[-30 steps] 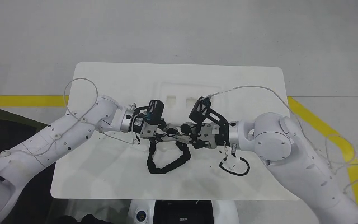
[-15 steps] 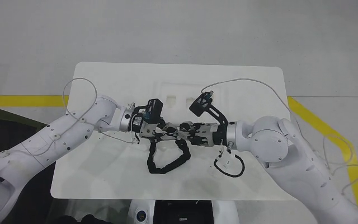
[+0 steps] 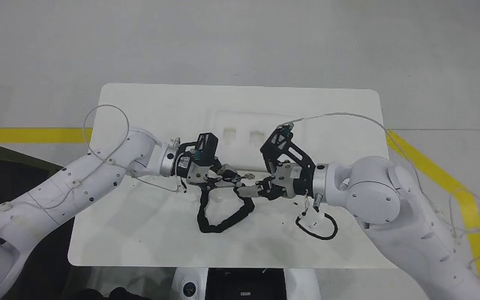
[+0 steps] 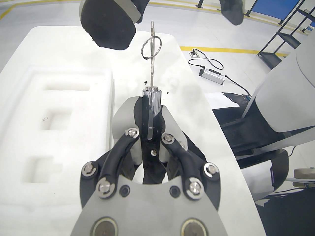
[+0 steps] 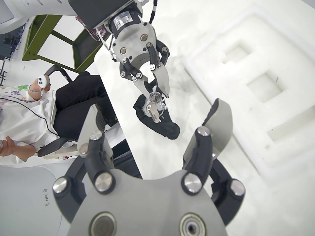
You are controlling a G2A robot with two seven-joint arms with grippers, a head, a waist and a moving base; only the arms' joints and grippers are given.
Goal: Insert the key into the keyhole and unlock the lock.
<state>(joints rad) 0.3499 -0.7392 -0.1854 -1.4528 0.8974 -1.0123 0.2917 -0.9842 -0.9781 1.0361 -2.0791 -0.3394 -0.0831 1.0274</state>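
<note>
We see the left hand (image 4: 149, 110) pinching the lock's (image 4: 151, 100) chrome cylinder above the white worktop (image 3: 135, 225), its black sleeved chain (image 3: 225, 217) trailing below, flat silver key (image 4: 152, 50) with ring seated in the keyhole, right hand (image 5: 156, 117) spread either side of the key's head

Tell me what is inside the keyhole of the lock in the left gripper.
The key stands in the lock cylinder's keyhole, its head sticking out. The blade's tip is buried inside, so how deep it goes cannot be seen.
</note>
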